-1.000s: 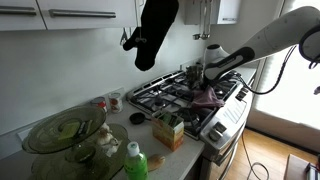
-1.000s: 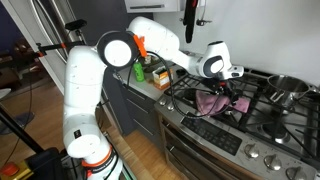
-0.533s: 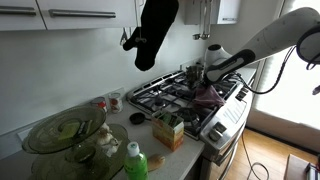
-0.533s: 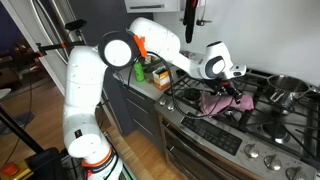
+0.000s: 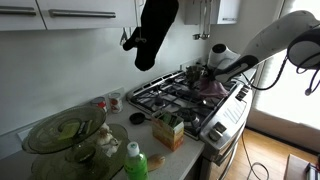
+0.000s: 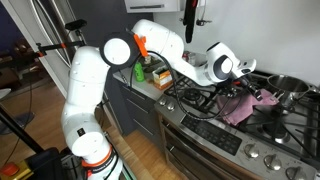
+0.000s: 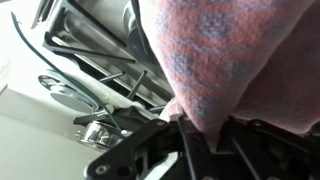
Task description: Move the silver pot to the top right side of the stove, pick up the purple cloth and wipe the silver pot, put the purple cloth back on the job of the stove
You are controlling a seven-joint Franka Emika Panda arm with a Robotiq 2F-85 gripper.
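One soft purple cloth lies partly on the stove, and the claw holds it by its upper edge. The claw is pressed together on the fabric. The cloth falls down in loose folds, and its lower part is on the black iron grates. In the wrist view the cloth fills the upper right part of the picture. Its weave is a little rough, pinkish-purple with pale bluish squares, and it goes down between the dark fingers at the bottom. Behind it I see the straight black bars of a grate and a round metal burner.

The silver pot stands on the far right part of the stove. It is round, low and shiny, and it is apart from the cloth. The stove has a flat front of brushed steel.

In an exterior view a big black oven mitt hangs on the wall above the stove. Round plates of greenish glass lie on the tabletop, well apart from the burners.
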